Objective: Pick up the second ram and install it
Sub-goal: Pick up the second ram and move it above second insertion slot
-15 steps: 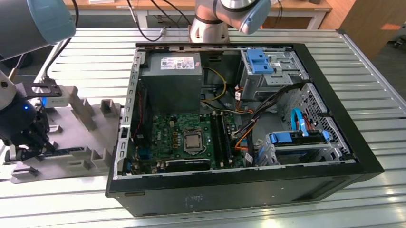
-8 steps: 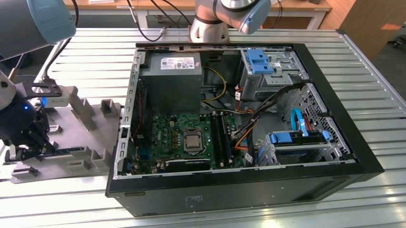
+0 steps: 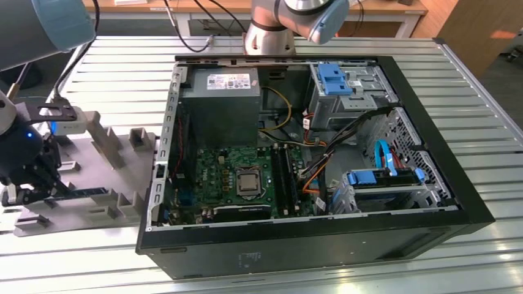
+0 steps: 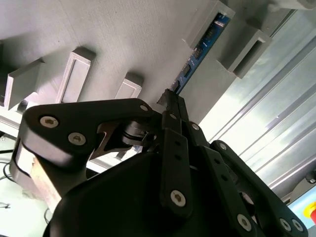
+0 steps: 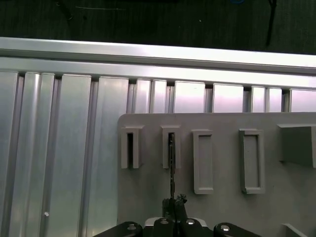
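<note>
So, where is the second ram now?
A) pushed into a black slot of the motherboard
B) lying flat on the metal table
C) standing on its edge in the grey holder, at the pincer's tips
C: in the second wrist view the second ram stands on edge in the grey holder, with the pincer closed on its end.

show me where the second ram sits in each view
Exterior view: the second ram sits in the grey holder at the exterior view's left, by the gripper.
Second wrist view: a blue strip running from the gripper's tips into a holder block.
First wrist view: a thin dark edge standing in a holder slot.
Shared landmark: the grey holder.
</note>
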{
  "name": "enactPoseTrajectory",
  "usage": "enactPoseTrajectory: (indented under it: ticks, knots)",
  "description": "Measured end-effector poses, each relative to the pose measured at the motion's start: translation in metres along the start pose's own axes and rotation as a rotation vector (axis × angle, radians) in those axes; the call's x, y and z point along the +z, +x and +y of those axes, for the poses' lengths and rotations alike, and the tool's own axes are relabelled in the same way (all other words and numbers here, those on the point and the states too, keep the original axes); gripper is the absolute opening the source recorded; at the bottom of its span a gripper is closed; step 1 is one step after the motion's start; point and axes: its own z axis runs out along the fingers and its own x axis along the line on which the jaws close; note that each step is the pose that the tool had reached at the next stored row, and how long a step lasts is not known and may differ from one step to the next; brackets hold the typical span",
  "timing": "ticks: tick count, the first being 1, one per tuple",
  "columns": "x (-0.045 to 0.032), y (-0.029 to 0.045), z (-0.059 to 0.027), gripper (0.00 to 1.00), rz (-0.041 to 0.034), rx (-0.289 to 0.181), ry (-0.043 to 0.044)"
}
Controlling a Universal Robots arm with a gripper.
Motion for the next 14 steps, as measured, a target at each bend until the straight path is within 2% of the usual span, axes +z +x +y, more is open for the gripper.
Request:
enactPoseTrajectory:
  ticks: [7,14]
  knots:
    - [-0.0179,0.0,0.0005,0.11,-0.0001,0.0,0.0001]
    - [-0.0408,0.0,0.001,0.11,-0.0001,0.0,0.0]
